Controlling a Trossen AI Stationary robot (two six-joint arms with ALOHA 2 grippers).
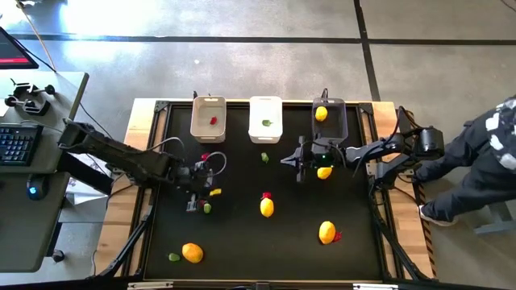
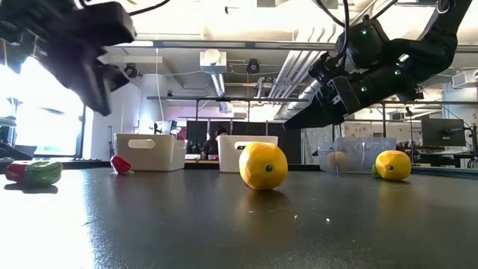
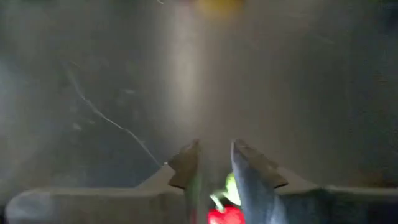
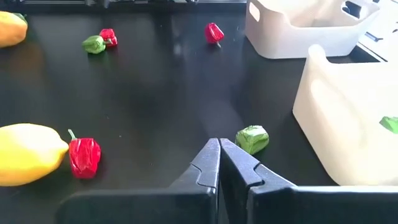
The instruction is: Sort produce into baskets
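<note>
The left gripper hangs over the table toward its left edge, fingers a narrow slit apart and clamped on nothing; through the slit a red piece shows, touching a green piece, both lying on the surface.

The three baskets stand in a row along one long edge: beige holding a red piece, white a green one, grey a lemon. So red looks bound for beige and green for white.

The step in hand, as I judge it, is picking one of the touching pair; the slit seems too narrow for that, so the fingers should spread wider before the drop. Centre on one piece only, straddling it across its short side, with one finger going down at the seam between the two; otherwise both may be pinched or one flicked away. Come down straight, close gently, lift clear, then carry to the matching basket.

The right gripper waits low near the grey basket, fingers pressed together and empty; a lemon sits just beside it. Other lemons and small pieces lie scattered toward the opposite long edge.
</note>
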